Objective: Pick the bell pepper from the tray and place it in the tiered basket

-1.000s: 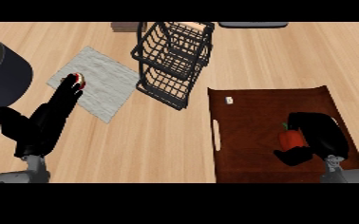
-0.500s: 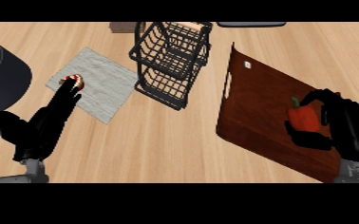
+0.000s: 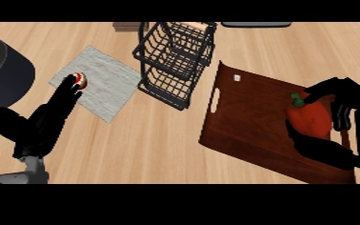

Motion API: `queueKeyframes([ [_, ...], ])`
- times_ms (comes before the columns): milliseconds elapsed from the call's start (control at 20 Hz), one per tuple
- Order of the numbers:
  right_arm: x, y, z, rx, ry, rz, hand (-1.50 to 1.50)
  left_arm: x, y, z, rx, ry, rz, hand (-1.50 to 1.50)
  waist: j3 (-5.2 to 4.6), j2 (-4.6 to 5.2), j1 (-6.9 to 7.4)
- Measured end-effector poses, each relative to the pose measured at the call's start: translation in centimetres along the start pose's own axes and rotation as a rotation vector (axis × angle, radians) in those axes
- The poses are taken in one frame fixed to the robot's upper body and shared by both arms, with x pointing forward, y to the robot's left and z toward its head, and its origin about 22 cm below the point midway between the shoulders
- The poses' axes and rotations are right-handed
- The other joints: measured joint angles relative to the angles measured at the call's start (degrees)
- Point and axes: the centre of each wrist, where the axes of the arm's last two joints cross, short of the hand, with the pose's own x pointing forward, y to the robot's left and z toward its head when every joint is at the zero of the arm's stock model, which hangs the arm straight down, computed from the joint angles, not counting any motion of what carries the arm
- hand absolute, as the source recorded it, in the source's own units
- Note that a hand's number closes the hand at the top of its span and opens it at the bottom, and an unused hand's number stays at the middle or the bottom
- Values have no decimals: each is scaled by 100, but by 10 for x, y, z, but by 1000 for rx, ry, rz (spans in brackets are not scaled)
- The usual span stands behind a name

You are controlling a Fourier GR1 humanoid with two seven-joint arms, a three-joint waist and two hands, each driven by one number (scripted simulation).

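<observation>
Right hand (image 3: 336, 119) curling its fingers (image 3: 325, 86) around the red bell pepper (image 3: 309, 117) over the dark wooden tray (image 3: 246, 124) (tilted on the wooden surface (image 3: 147, 143)), black wire tiered basket (image 3: 172, 59) beside it, left hand (image 3: 49, 117) resting with straight fingers.

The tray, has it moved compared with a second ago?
Yes. The tray has swung round: its handle end now sits closer to the tiered basket, and its edges run slanted to the counter instead of square. The right hand grips the bell pepper.
</observation>
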Motion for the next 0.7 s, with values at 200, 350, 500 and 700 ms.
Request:
queueKeyframes([
  [200, 40, -4, -12, 37, -25, -26, 150, 0, -5, -6, -9, -2, 0, 0, 0, 11, 40],
  [350, 70, 2, -27, 58, -40, -35, 150, 1, -10, -8, -14, -10, -4, 0, -2, 14, 68],
  [500, 103, 12, -47, 67, -44, -47, 150, 1, -9, -11, -16, -5, -2, 0, -2, 20, 96],
  [700, 136, 34, -71, 89, -32, -57, 150, 0, -12, -8, -22, -7, -4, 0, -1, 25, 118],
])
